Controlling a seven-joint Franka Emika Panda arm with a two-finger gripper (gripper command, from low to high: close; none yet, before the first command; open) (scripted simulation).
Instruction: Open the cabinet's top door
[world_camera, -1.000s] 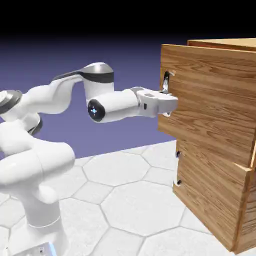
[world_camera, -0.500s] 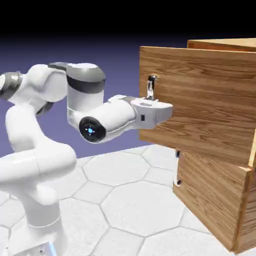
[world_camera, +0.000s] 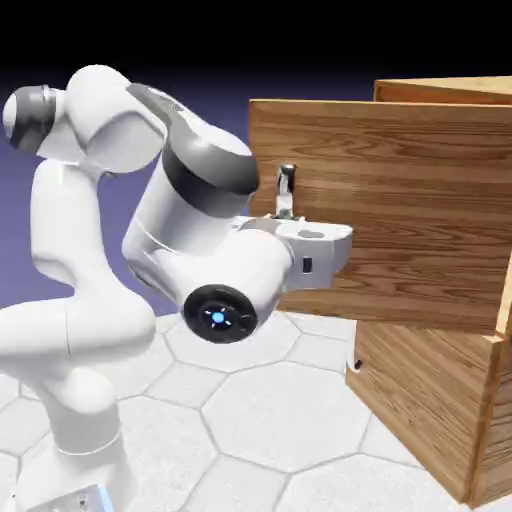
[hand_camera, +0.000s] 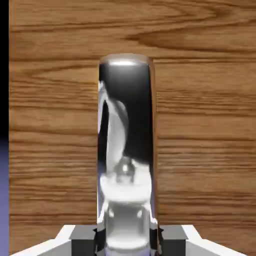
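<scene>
A: Left side first. Your arm (world_camera: 150, 250) is folded tight, elbow high, forearm crowding in near the door (world_camera: 400, 200). If you pull further on this line, I'd judge the links could run out of room or bump the panel's free edge.

B: And the tool?

A: Your tool (hand_camera: 128, 239) is pinching the handle (hand_camera: 126, 150). In the hand view the silver bar fills the gap between the two fingertips (hand_camera: 82, 235), upright and centred. In the exterior view the bar's top pokes up above the hand (world_camera: 310, 245).

B: Where's the door now?

A: Swung well out from the cabinet (world_camera: 440, 400), hinged on the exterior view's right, free edge at the left. Lower panel looks shut.

B: Main risk, then?

A: Slip. The bar is smooth and round; the door moves on an arc, so if your wrist doesn't turn with it, the fingers could twist off or slide along the handle. A straight-line pull would likely load the hinge too.

B: Anything on the right?

A: The hinge side isn't clearly shown, so I can't tell how much swing remains. Ease off near the limit.
</scene>
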